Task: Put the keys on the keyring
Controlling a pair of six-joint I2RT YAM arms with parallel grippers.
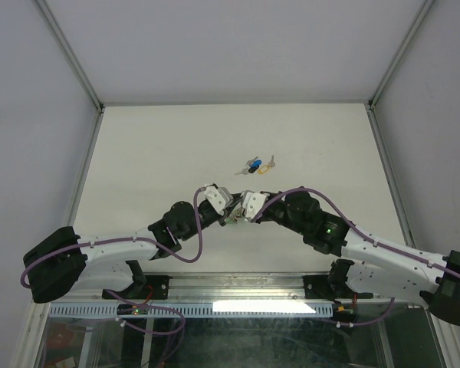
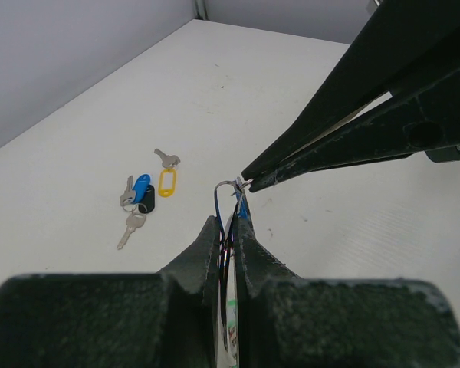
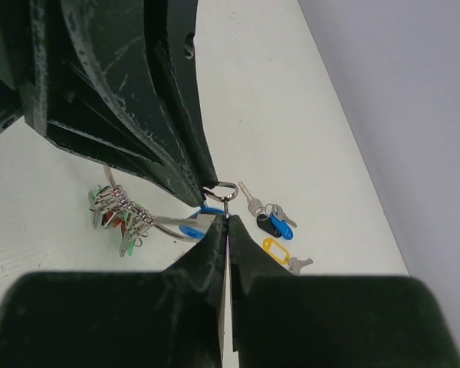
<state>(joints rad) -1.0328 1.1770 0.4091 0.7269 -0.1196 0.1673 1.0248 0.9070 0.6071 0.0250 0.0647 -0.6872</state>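
Note:
Above the table's near middle, my left gripper (image 1: 231, 213) (image 2: 228, 224) is shut on the thin wire of the keyring (image 2: 217, 198). The keyring (image 3: 123, 205) carries a bunch of green- and red-headed keys. My right gripper (image 1: 242, 213) (image 3: 227, 221) meets it tip to tip. It is shut on the small ring of a blue-tagged key (image 3: 190, 229) that lies across the wire loop. The other keys (image 1: 258, 165) (image 2: 142, 195) lie on the table beyond the tips, with a blue tag (image 3: 281, 226), a black tag and a yellow tag (image 3: 277, 251).
The white table (image 1: 176, 138) is walled by pale panels on three sides, with metal posts at the back corners. In the left wrist view the right arm's fingers (image 2: 330, 146) cross the upper right. In the right wrist view the left arm's fingers (image 3: 169, 115) fill the upper left.

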